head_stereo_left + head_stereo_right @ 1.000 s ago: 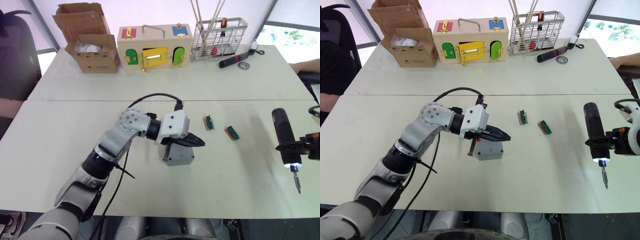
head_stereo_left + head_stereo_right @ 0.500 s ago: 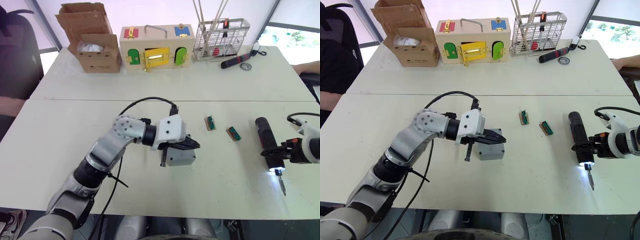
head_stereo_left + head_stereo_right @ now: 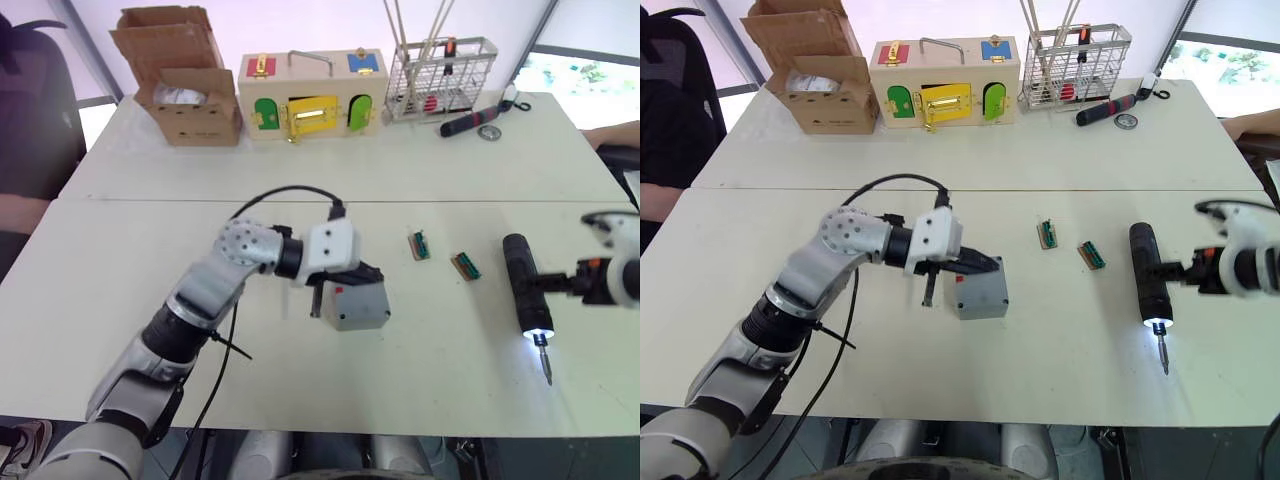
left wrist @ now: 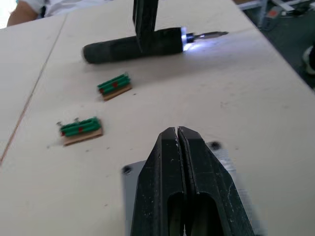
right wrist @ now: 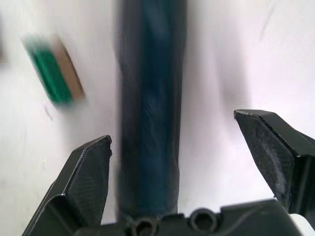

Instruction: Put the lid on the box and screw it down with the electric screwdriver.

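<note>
1. Dark blue-black, pen-shaped electric screwdriver (image 3: 1146, 280) lies flat on the white table (image 3: 1060, 150), its tip light glowing and its thin metal bit pointing toward the robot.
2. Just beside its barrel, the right gripper (image 5: 184, 164) stands with both black fingers spread wide on either side of the tool, gripping nothing.
3. Well apart from the screwdriver, on the left arm's side, sits the small square grey plastic box (image 3: 978, 290) with the flat grey lid (image 4: 221, 157) apparently already on top.
4. Over that lid, the left gripper (image 4: 177, 133) hangs with its fingers pressed together and empty.
5. Between screwdriver and box lie two small green terminal blocks (image 3: 1092, 255).
6. Judging by its build, the screwdriver is rigid, smooth and prone to roll; mid-barrel looks the steadiest hold.
7. No brand, label or writing on tool or box can be read.
</note>
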Tool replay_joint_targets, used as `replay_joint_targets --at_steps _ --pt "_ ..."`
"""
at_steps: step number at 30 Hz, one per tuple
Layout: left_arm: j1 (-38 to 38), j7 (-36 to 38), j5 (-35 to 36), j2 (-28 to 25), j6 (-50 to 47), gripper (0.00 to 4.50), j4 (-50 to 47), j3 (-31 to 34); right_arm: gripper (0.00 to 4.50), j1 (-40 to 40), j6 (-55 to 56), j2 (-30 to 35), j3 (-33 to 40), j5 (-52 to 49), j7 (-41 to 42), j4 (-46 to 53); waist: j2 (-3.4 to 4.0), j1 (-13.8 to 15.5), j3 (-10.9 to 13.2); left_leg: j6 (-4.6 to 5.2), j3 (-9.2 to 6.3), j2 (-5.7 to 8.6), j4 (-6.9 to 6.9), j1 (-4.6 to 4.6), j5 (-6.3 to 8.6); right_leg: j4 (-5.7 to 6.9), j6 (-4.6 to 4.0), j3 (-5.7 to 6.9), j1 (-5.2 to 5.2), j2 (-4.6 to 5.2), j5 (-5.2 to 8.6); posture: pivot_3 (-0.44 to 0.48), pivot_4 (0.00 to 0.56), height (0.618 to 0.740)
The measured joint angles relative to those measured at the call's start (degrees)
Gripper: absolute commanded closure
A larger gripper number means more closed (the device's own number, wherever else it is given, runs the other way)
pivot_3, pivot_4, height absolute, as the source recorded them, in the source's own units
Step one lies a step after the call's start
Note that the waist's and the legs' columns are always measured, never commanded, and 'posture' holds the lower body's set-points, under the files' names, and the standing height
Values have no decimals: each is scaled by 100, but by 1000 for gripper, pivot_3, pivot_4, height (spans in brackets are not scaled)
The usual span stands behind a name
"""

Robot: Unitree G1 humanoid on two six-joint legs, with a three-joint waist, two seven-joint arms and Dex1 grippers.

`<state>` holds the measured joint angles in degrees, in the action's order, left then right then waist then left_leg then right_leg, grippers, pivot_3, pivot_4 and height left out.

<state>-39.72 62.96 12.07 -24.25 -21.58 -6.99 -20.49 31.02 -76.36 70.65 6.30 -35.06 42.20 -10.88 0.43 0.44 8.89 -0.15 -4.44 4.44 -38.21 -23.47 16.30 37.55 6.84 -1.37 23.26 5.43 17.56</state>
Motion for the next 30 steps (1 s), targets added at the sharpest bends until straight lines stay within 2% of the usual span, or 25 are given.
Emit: replay_joint_targets --at_steps 3,6,11,16,22,25,30 --pt "-160 -99 145 -99 -55 4500 314 448 28 378 204 83 260 -3 120 384 -7 0 3 -2 -10 -18 9 0 0 0 0 8 4 -17 0 0 150 740" --pt "-152 -88 224 -356 -141 4500 503 720 28 211 14 -133 464 -299 227 1108 -9 14 5 -2 -12 -20 13 -1 0 0 0 8 7 -15 0 0 150 740" --pt "435 68 267 -1042 -465 4500 322 867 28 -1256 -62 -1008 667 -1061 277 3416 -11 45 5 -3 -19 -12 8 -4 0 2 0 9 4 3 0 0 150 740" --pt "1133 189 358 -1404 -844 4500 -328 761 28 -2165 439 -1532 505 -1166 89 4645 -27 50 1 -2 -22 0 -7 0 0 -2 0 9 -16 13 0 0 150 740" --pt "1311 182 339 -1176 -889 4500 -336 400 28 -2357 895 -1923 -224 -782 -285 4766 -29 26 1 -6 -24 -1 -6 3 -3 4 0 9 -13 10 0 0 150 740" --pt "1264 227 313 -1063 -883 4500 -69 275 28 -2400 934 -2358 -432 -755 -536 4767 -29 23 1 -12 -26 -2 -2 4 -6 9 0 10 -8 9 0 0 150 740" --pt "1044 345 103 -833 -565 4500 517 -19 28 -2616 889 -2563 -628 -784 -745 4837 -30 38 0 -12 -26 2 -6 4 -6 9 0 15 -13 9 0 0 150 740"
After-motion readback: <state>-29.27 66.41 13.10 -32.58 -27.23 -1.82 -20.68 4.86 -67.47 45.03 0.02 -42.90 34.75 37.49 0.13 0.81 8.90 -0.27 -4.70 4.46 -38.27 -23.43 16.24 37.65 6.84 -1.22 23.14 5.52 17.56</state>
